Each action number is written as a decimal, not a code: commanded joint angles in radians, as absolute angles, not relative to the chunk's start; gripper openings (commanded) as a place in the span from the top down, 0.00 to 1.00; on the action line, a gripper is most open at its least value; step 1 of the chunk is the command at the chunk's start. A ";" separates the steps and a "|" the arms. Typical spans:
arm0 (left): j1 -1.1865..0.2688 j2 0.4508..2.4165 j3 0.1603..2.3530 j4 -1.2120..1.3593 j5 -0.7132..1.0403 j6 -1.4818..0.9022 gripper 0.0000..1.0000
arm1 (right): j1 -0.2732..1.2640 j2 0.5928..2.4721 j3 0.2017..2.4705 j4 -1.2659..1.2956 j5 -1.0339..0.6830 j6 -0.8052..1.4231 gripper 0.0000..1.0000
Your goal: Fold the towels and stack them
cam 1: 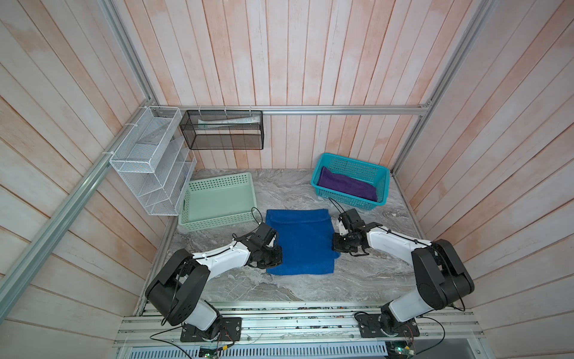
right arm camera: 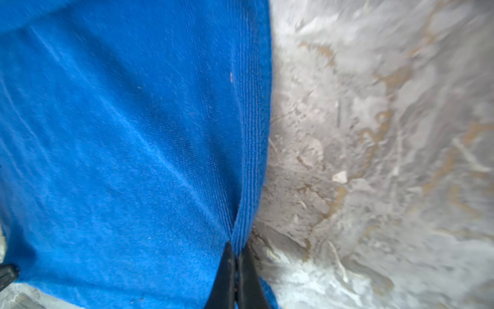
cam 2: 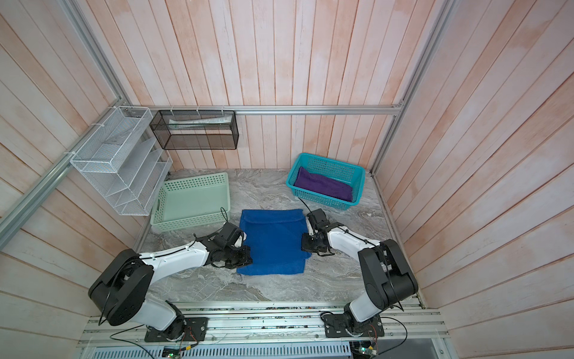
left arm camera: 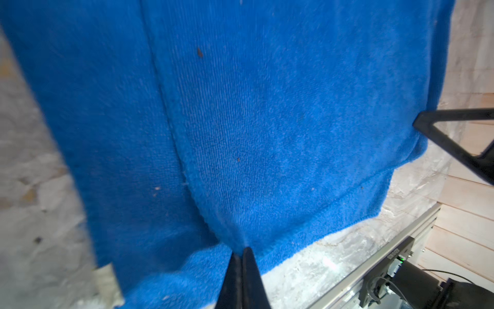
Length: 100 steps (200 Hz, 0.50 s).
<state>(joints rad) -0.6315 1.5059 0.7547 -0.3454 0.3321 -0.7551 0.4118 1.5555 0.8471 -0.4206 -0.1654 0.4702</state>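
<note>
The blue towel [cam 1: 299,242] lies partly folded on the marble surface [cam 1: 248,289], midway between the two arms. The left claw [left arm camera: 242,254] is pressed together on a pinch of the towel's left edge, and the right claw [right arm camera: 236,250] is likewise closed with the hemmed right edge caught between its tips (cloth puckers toward both pinch points). The purple towel [cam 1: 346,188] sits folded inside the teal basket [cam 1: 351,160] at far right; the mint basket [cam 1: 217,183] stands just beside the blue towel's far left corner.
</note>
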 commanded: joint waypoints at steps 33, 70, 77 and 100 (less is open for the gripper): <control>-0.527 1.413 0.850 -0.427 0.340 -0.668 1.00 | 0.416 1.525 1.009 -0.597 -0.121 0.409 1.00; -0.427 1.424 0.964 -0.470 0.364 -0.585 1.00 | 0.416 1.537 1.116 -0.647 -0.127 0.378 1.00; -0.402 1.429 1.000 -0.476 0.364 -0.567 1.00 | 0.414 1.541 1.148 -0.654 -0.123 0.373 1.00; -0.333 1.462 1.131 -0.491 0.357 -0.509 1.00 | 0.406 1.581 1.289 -0.683 -0.097 0.346 1.00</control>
<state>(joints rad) -0.3901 1.4372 1.0115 -0.4706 0.3565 -0.6033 0.4114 1.5471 1.1648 -0.6315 -0.1402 0.3885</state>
